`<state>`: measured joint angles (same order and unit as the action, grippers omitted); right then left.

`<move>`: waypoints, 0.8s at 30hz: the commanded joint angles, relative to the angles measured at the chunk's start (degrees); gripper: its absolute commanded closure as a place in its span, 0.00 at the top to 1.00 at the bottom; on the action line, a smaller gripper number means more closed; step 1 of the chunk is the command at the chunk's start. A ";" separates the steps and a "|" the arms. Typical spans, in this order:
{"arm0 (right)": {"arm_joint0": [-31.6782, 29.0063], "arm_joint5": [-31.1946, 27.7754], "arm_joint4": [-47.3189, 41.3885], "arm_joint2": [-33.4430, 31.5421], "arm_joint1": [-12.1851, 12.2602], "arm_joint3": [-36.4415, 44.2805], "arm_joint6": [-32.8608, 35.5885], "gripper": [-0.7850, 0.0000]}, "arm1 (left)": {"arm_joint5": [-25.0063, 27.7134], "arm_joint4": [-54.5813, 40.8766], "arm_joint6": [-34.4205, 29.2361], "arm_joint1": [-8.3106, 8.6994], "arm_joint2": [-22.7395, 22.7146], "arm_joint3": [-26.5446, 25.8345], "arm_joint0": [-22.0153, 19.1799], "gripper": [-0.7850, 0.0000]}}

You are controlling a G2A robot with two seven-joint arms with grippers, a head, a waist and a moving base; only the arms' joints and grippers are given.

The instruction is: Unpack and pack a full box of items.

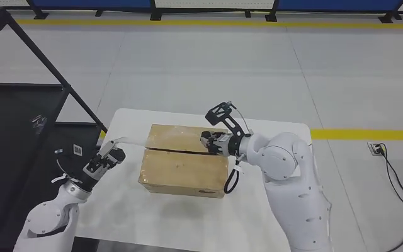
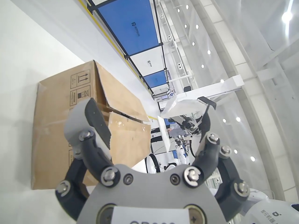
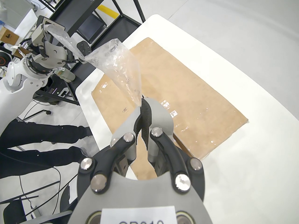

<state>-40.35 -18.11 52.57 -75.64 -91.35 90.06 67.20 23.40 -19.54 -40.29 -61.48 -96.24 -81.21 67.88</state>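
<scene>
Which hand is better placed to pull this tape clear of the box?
Right, probably. The right hand is shut on the clear tape strip above the box. The left hand is open beside the box's end, gripping nothing.

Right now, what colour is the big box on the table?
Plain light brown, a cardboard box; the top view shows it best.

Brown cardboard box (image 1: 182, 167) on white table (image 1: 271, 208), flaps closed; crumpled clear tape strip (image 3: 121, 71) raised above it.
</scene>
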 commanded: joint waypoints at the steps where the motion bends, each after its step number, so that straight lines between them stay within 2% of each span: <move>1: 0.20 0.99 0.49 0.38 0.13 -0.09 -0.87 0.00 | 0.05 -0.21 0.11 0.03 -0.06 0.61 -0.13 1.00; 24: 2.17 6.94 3.70 5.53 1.29 0.46 -5.44 0.00 | 0.39 -0.95 0.28 0.49 -0.18 7.50 -2.38 1.00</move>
<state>-38.25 -11.26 56.29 -70.34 -90.09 90.41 61.84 23.77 -20.48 -40.06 -61.00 -96.41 -73.79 65.49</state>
